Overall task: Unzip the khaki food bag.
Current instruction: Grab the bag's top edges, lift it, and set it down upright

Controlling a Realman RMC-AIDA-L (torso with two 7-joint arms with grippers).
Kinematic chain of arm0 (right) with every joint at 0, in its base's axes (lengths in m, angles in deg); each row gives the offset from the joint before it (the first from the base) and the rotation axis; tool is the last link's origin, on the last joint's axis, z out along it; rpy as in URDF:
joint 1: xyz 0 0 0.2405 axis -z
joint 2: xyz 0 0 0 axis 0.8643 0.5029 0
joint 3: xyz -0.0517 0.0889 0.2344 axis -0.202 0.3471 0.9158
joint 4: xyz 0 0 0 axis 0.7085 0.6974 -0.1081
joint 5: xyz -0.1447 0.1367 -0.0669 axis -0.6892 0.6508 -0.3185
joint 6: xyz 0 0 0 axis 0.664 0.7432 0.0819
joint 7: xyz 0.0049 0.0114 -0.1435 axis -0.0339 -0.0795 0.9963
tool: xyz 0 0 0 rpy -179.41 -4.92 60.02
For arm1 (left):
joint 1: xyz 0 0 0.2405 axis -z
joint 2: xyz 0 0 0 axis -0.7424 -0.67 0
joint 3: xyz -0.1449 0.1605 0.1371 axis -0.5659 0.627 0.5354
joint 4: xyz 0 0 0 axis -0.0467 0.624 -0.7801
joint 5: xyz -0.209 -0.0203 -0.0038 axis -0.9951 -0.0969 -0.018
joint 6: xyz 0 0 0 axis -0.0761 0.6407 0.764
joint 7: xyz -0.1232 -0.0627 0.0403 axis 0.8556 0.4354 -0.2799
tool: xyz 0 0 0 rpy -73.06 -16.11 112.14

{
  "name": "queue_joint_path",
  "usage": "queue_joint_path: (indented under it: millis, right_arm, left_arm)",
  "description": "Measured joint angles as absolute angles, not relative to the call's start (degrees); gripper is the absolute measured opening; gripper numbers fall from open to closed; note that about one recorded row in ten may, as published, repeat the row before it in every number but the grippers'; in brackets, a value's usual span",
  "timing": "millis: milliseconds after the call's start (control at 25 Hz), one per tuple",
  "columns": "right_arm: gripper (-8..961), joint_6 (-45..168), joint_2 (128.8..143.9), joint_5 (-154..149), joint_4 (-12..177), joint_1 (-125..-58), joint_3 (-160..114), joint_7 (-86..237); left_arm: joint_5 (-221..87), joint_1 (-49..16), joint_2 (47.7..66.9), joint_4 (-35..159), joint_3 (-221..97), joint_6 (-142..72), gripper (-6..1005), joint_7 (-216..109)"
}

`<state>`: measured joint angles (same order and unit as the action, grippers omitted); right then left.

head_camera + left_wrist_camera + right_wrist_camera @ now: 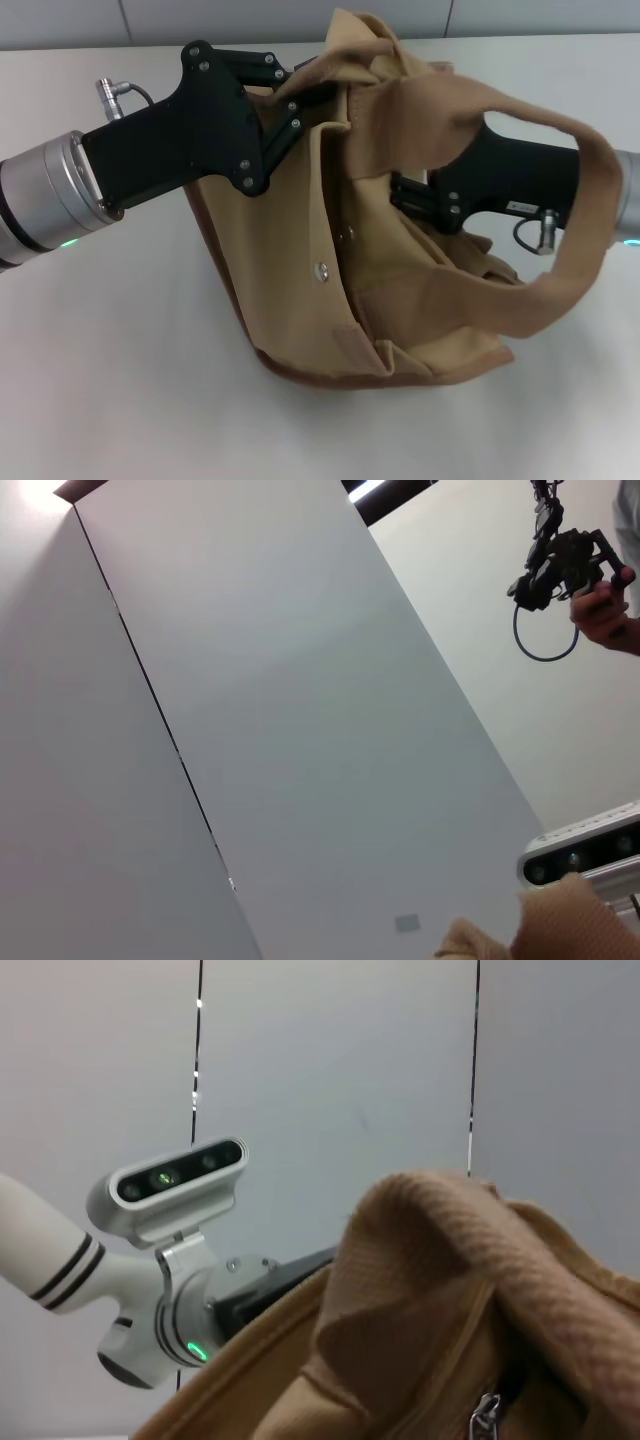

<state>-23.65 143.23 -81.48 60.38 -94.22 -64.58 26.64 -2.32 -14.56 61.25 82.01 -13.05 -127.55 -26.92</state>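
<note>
- The khaki food bag [400, 260] stands upright near the middle of the white table [120, 380], its brown-trimmed base down and its open top facing up.
- A metal snap button [321, 270] shows on the bag's front panel, on the side facing left.
- One wide handle [560, 200] loops out to the right and arches over the right arm; a fold of cloth stands up at the far top corner.
- The left gripper [305, 95] reaches in from the left and is clenched on the bag's top edge at its far left corner, with the cloth bunched between its black fingers.
- The right gripper [415, 195] comes in from the right, under the looped handle, and its tip is buried among the folds at the bag's top; whether it is released or clenched I cannot tell.
- In the right wrist view the bag's cloth [450, 1290] fills the lower part, and a small metal zipper pull [486, 1416] hangs in a dark gap between folds.
- The same view shows the left arm with its wrist camera [170, 1185] beyond the bag.
- The left wrist view shows mostly white wall panels [300, 730], with a scrap of the tan cloth [570, 925] at one corner.
</note>
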Motion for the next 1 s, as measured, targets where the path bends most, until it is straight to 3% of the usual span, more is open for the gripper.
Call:
queue_joint_path:
  millis: [640, 840, 1000]
  right_arm:
    - [422, -17.60, 143.57, -78.97, 63.49, -97.75, -65.67, 25.82]
    - [348, -16.54, 143.56, -78.78, 64.82, -99.08, -67.27, 26.09]
    - [223, -15.86, 143.56, -77.70, 64.96, -99.47, -68.89, 26.33]
  left_arm:
    - [-1.95, -14.53, 61.28, 82.01, -12.56, -127.90, 55, -26.20]
    - [-1.98, -14.53, 61.28, 82.03, -12.43, -128.01, 55, -26.20]
    - [-2.05, -14.53, 61.27, 82.05, -12.43, -128.02, 55, -26.20]
